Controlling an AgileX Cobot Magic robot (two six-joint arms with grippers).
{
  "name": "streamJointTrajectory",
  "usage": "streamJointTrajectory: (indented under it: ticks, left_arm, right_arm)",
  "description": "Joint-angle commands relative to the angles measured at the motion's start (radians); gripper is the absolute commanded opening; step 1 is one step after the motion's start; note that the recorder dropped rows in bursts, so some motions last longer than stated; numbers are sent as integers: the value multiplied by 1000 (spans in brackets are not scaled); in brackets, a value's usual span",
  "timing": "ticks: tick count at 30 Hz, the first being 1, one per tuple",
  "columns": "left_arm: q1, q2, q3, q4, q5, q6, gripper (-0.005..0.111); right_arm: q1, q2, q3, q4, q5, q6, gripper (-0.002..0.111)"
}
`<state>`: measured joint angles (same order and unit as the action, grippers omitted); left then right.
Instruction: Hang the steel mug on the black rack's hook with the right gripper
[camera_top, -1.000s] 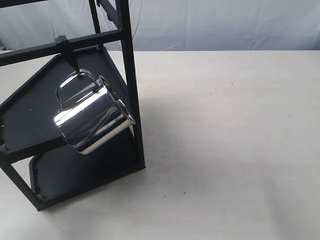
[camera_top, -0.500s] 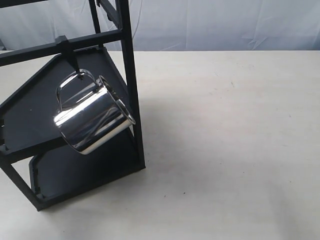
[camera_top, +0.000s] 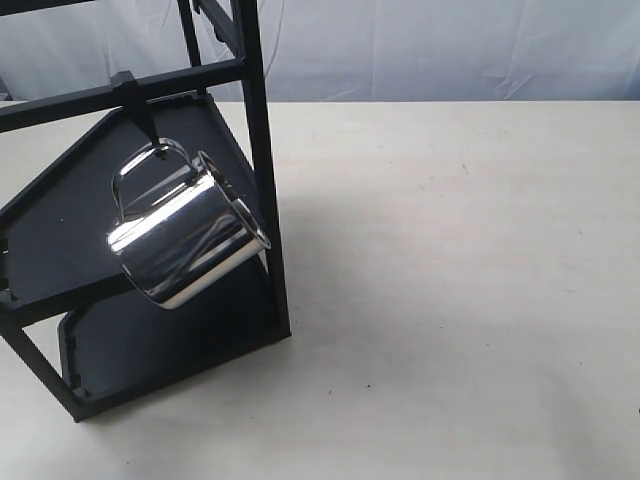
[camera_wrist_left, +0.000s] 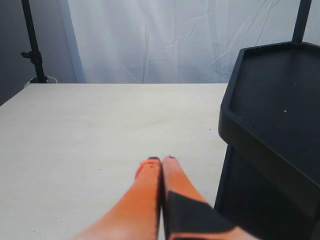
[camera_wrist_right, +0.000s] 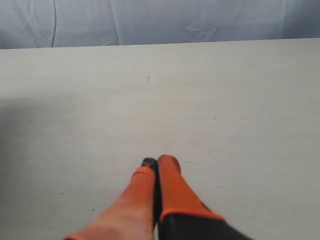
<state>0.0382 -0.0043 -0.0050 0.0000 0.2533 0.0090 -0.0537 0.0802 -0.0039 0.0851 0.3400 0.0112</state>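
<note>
The black rack (camera_top: 255, 150) stands on the desk (camera_top: 450, 250) well apart from the right hand (camera_wrist_right: 157, 162), which hovers over bare desk with its orange fingers pressed together, holding nothing. The steel mug (camera_top: 185, 240) hangs tilted by its handle on the hook (camera_top: 145, 125), so the hanging looks done. The left hand (camera_wrist_left: 161, 161), likewise closed and empty, sits just beside a rack shelf; a careless swing there could bump the rack and shake the mug loose.

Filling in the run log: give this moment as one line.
steel mug: hanging by handle on hook of black rack | right gripper: shut, empty | left gripper: shut, empty
</note>
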Motion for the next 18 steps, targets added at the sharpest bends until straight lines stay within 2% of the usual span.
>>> streamJointTrajectory:
  ticks: [1, 18]
  left_arm:
    - [-1, 4, 5, -7, -14, -2, 0]
    - [-1, 4, 5, -7, -14, -2, 0]
  right_arm:
    - [-5, -5, 4, 18, -17, 1, -1]
    - [-5, -5, 4, 44, -14, 1, -1]
